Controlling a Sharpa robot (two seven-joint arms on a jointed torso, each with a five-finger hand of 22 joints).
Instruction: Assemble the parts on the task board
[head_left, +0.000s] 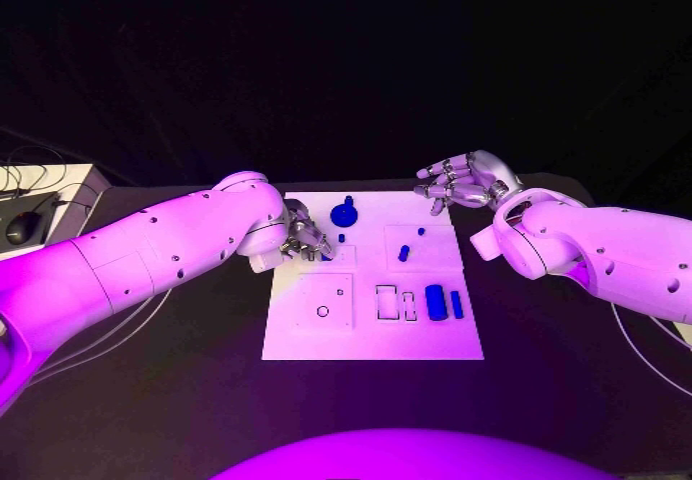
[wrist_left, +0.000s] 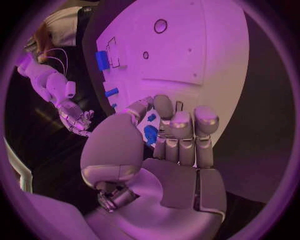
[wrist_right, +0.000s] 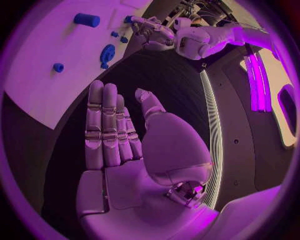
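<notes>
The white task board (head_left: 372, 335) lies in the middle of the table. On it are a round blue part (head_left: 345, 213) at the far edge, a few small blue parts (head_left: 340, 238) (head_left: 405, 252), a blue cylinder (head_left: 436, 302) and a thin blue bar (head_left: 457, 304). My left hand (head_left: 303, 238) hovers at the board's left edge, close to the round part (wrist_left: 150, 134), fingers side by side, holding a small blue part between them and the thumb. My right hand (head_left: 462, 183) is raised past the board's far right corner, fingers straight (wrist_right: 106, 130) and empty. The board (wrist_right: 37, 60) and the round part (wrist_right: 107, 53) lie beyond it.
The board has a round hole (head_left: 322, 311) and rectangular slots (head_left: 387, 302) in its near half. A pale box with a mouse (head_left: 22, 228) and cables sits at the table's far left. Black table surrounds the board.
</notes>
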